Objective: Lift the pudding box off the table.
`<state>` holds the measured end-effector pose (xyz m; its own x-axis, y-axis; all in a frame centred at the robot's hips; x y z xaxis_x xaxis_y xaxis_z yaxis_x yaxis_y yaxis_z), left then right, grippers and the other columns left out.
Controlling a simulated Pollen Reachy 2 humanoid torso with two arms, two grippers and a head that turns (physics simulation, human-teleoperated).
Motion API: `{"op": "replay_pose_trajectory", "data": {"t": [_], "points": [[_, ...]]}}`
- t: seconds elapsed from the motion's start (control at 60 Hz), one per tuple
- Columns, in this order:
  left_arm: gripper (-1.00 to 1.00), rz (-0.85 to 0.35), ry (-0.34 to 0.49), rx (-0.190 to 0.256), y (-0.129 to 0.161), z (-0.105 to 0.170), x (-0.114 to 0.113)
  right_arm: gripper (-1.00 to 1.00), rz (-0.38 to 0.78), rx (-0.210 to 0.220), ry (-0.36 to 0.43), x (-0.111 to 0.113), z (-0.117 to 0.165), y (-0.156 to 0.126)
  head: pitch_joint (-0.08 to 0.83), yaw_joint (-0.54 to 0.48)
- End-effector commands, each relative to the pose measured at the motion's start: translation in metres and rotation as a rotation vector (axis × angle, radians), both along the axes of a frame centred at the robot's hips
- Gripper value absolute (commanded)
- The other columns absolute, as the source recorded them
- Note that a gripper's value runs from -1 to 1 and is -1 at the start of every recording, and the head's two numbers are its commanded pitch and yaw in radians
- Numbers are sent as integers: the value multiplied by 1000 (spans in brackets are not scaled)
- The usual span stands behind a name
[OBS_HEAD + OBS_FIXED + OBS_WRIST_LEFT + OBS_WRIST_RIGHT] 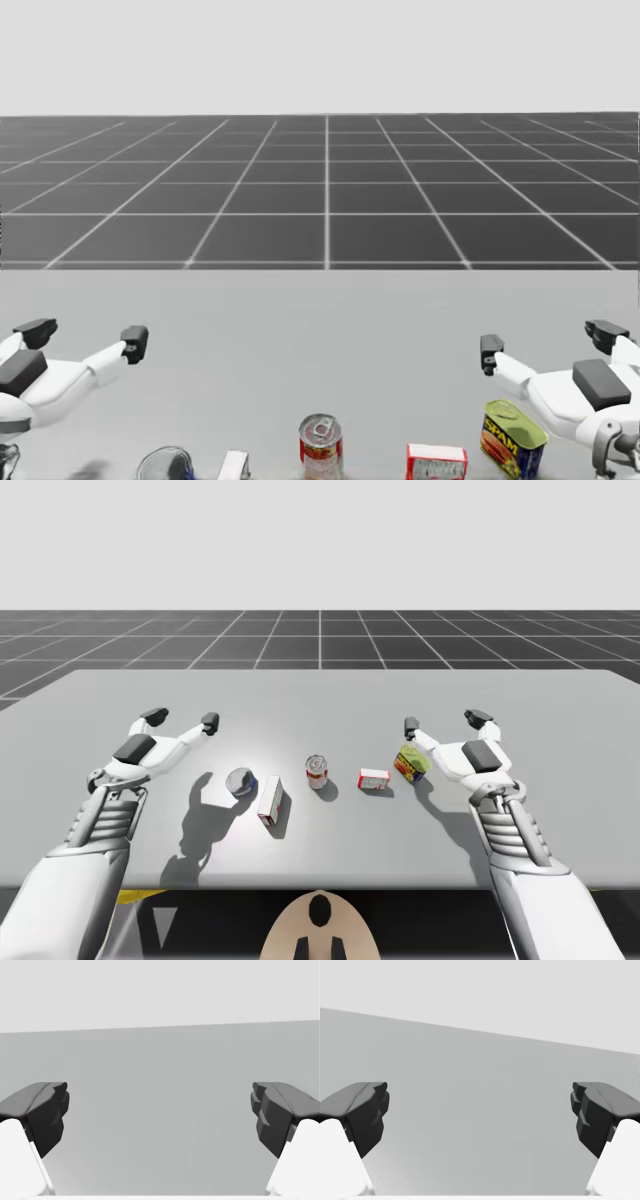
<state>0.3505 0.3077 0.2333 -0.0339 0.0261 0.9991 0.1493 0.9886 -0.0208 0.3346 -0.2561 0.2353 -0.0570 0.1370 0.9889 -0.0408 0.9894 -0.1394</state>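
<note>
A small red and white box [374, 779] [436, 462] lies flat on the grey table [320, 695], right of centre. A taller white box with a red edge [270, 800] [234, 466] stands left of centre. My right gripper [444, 721] [548, 344] [480, 1115] hovers open to the right of the small box and above it, with bare table ahead of its fingers. My left gripper [181, 719] [85, 337] [160, 1115] hangs open over the table's left part, holding nothing.
A red can with a silver lid [317, 771] [321, 444] stands between the two boxes. A yellow, green and blue tin [411, 762] [513, 437] sits just under my right hand. A round blue-grey can [240, 782] [165, 465] rests beside the white box.
</note>
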Motion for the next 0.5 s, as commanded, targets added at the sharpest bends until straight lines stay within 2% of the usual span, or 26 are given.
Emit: {"op": "replay_pose_trajectory", "data": {"t": [0.017,0.367,0.5], "points": [[-1000,-1,2,7,-1,-1,1,-1000,-5,-10,-3,0,0,0,333,26],[-1000,-2,6,10,-3,-2,1,-1000,-8,-9,-12,0,2,-1,586,123],[-1000,-3,4,10,-3,-2,1,-1000,-7,-8,-13,-1,2,-2,654,150]]}}
